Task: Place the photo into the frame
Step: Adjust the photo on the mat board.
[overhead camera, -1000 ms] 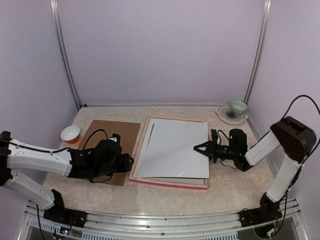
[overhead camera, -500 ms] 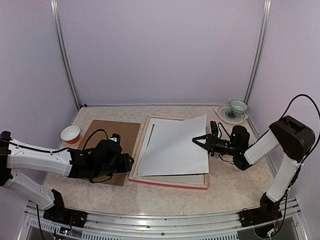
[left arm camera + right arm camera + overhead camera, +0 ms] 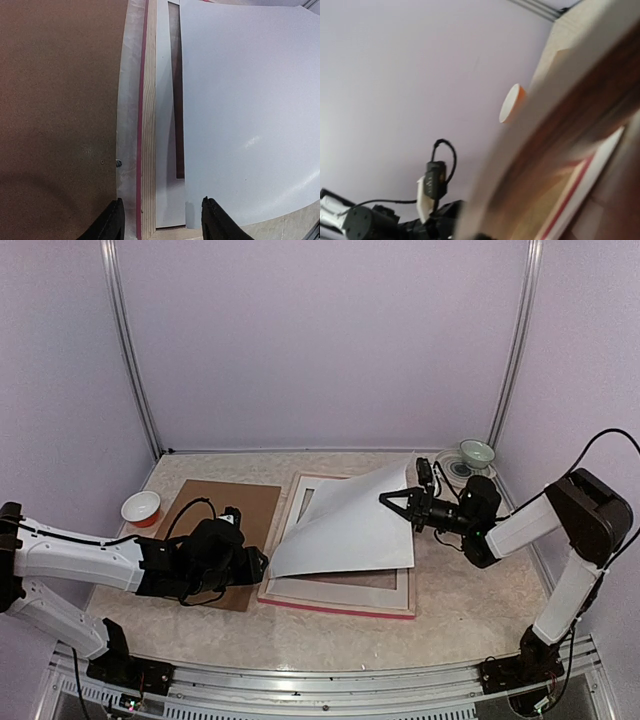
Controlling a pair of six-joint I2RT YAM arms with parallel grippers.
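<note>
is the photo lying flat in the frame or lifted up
Lifted on one side: the right gripper holds the photo up by its right edge, while its left edge lies low on the frame.

Looks out low, much of it blurred. Sweeping from bottom centre to the right edge, the curved photo (image 3: 580, 105), pale rim uppermost, red-brown print beneath. Under it at lower right, a pink strip of the frame (image 3: 568, 187) beside pale wood. Past the rim, a small orange and white bowl (image 3: 510, 102), edge-on against the lavender wall (image 3: 410, 65). At lower left, the black left arm (image 3: 380, 222) with a looped cable (image 3: 445, 150). Top right, a metal rail (image 3: 535, 9).
</note>
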